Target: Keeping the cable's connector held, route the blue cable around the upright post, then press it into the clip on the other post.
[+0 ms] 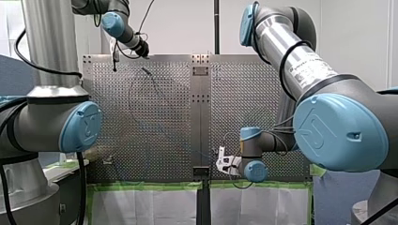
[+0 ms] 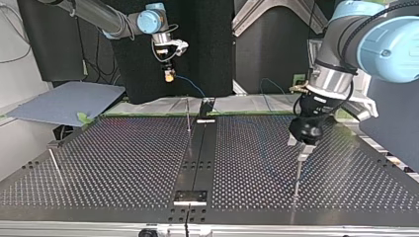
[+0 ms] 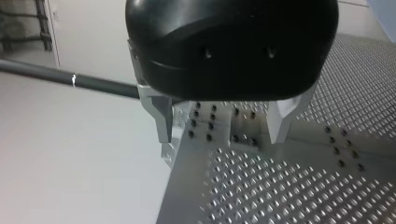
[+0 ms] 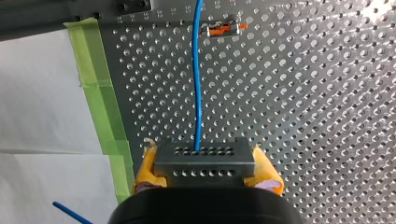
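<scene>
In the right wrist view my right gripper point(image 4: 205, 179) is shut, its yellow pads point(image 4: 145, 170) clasping a grey perforated connector point(image 4: 203, 162). The blue cable point(image 4: 198, 84) runs straight ahead from it, past a small orange and grey clip point(image 4: 223, 30) on the table. In the top view this gripper point(image 2: 169, 75) hangs above the far edge with the cable point(image 2: 190, 85) trailing down. My left gripper point(image 3: 222, 135) is open with nothing between its metal fingers point(image 3: 163, 122). In the top view it point(image 2: 302, 147) hovers just over a thin upright post point(image 2: 298, 173).
A second thin post point(image 2: 188, 117) stands near the table's middle seam, and a rod point(image 2: 55, 165) leans at the top view's left. Green tape point(image 4: 100, 93) lines the perforated table's point(image 2: 123, 163) edge, beside white sheeting. A grey board point(image 2: 64, 101) lies off the far corner.
</scene>
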Available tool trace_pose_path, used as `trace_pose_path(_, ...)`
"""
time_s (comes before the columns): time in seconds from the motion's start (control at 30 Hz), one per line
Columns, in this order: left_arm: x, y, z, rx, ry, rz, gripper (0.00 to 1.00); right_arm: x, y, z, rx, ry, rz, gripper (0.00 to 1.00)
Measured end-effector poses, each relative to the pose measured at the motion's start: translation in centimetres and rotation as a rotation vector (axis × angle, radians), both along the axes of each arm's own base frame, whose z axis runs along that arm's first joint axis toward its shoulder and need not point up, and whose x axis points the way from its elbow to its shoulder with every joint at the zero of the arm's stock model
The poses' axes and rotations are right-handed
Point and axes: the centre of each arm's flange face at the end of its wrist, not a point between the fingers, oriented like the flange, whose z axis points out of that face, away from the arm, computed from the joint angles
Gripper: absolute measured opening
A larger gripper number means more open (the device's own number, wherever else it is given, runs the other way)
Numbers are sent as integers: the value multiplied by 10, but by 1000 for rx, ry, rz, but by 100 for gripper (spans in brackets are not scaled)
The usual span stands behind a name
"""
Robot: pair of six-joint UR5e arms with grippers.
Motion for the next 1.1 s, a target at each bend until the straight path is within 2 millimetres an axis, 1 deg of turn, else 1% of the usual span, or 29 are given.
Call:
trace_pose_path(0.2, 8, -16, -4, 7, -7, -17, 100, 1, 0, 1, -2, -2, 1, 0)
trace_pose_path(0.4, 22, -35, -3, 47, -37, -22, 100, 3, 2, 0, -3, -3, 9, 0)
trace_pose_path(0.5, 31, -47, -8, 66, -51, -23, 100, 3, 2, 0, -2, -3, 11, 0)
trace_pose_path(0.63, 41, -66, -22, 88, -61, -24, 100, 3, 3, 0, -1, -2, 12, 0)
trace_pose_path(0.83, 50, -90, -44, 108, -60, -25, 100, 3, 3, 0, -1, -2, 12, 0)
trace_pose_path(1.0, 51, -110, -61, 130, -42, -27, 100, 3, 3, 0, 0, -2, 12, 0)
trace_pose_path(1.1, 51, -124, -74, 161, -30, -30, 100, 3, 3, 0, 0, -2, 12, 0)
